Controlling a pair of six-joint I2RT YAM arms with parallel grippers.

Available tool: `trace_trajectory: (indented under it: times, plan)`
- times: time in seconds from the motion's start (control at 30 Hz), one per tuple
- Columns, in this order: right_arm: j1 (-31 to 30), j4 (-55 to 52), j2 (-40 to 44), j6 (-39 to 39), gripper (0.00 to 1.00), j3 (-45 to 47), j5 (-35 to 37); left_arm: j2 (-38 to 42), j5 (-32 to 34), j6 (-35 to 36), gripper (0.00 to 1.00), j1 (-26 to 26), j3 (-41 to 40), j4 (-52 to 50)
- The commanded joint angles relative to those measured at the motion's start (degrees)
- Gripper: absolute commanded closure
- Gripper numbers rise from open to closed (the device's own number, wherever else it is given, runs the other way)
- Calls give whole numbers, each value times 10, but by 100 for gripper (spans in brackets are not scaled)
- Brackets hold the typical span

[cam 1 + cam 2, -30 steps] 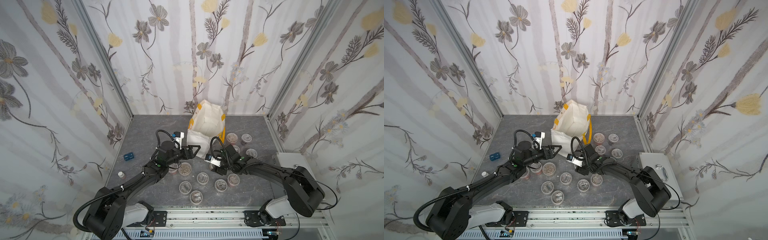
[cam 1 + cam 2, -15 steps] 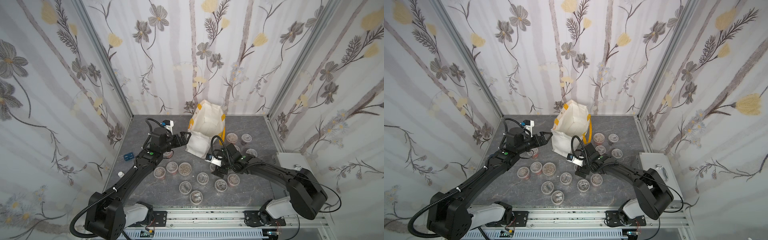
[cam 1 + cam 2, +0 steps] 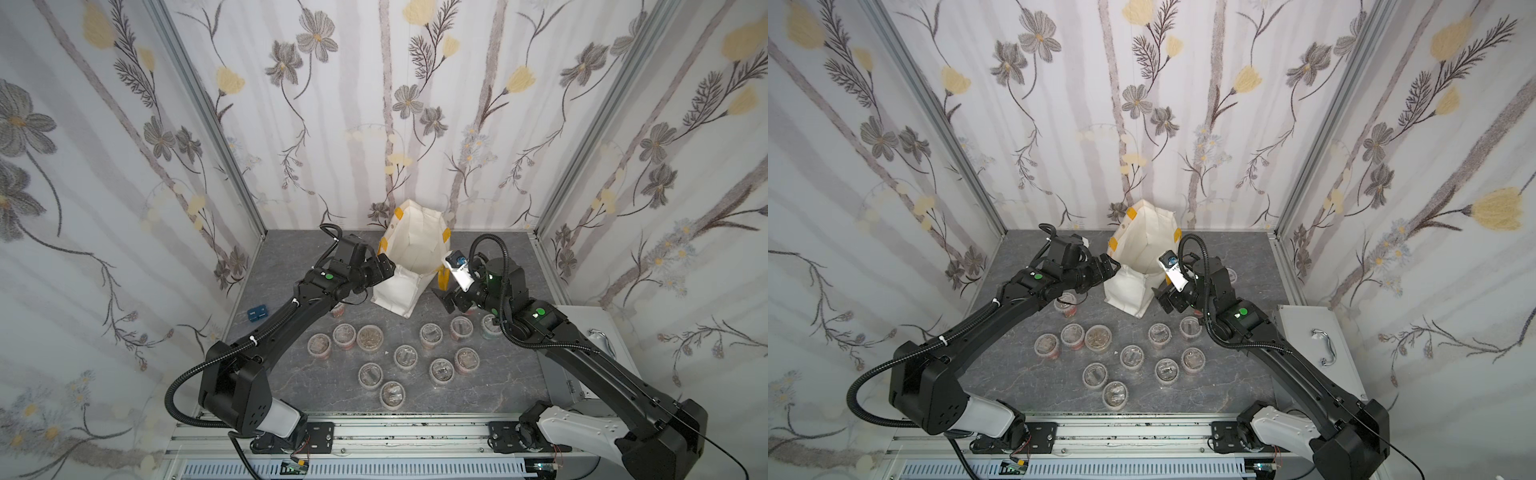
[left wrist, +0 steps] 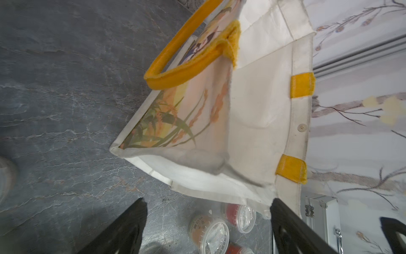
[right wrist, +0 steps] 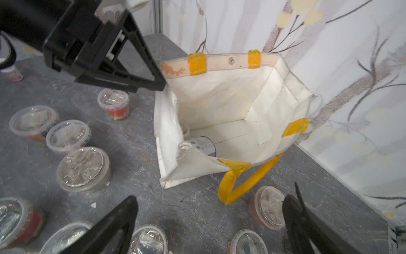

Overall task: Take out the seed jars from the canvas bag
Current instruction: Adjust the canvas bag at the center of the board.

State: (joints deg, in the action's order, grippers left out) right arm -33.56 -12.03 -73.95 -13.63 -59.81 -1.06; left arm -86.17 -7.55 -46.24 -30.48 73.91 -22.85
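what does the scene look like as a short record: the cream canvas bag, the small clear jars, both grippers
bag: cream canvas bag with yellow handles, standing, mouth open
jars out: over ten small clear plastic seed jars on the grey table
inside bag: one round labelled container, partly hidden by the rim
left gripper: open, empty, at the bag's rim
right gripper: open, empty, beside the bag

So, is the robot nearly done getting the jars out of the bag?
Mostly, it seems. Done: many jars stand on the table. In hand: nothing. The left end effector and right end effector are both open and empty beside the bag. Left: at least one round container lies inside the bag.
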Motion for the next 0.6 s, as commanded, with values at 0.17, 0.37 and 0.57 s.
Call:
trace_trajectory:
  times: [0.17, 0.37, 0.57]
  plan:
    - [27, 55, -10, 67, 0, -20, -48, -70, 143, -97, 14, -34, 127, -138]
    - [27, 52, -11, 54, 0, -21, -56, -105, 145, -133, 13, -49, 198, -182]
    - [28, 42, -15, 44, 0, -19, -64, -155, 167, -174, 23, -50, 243, -267]
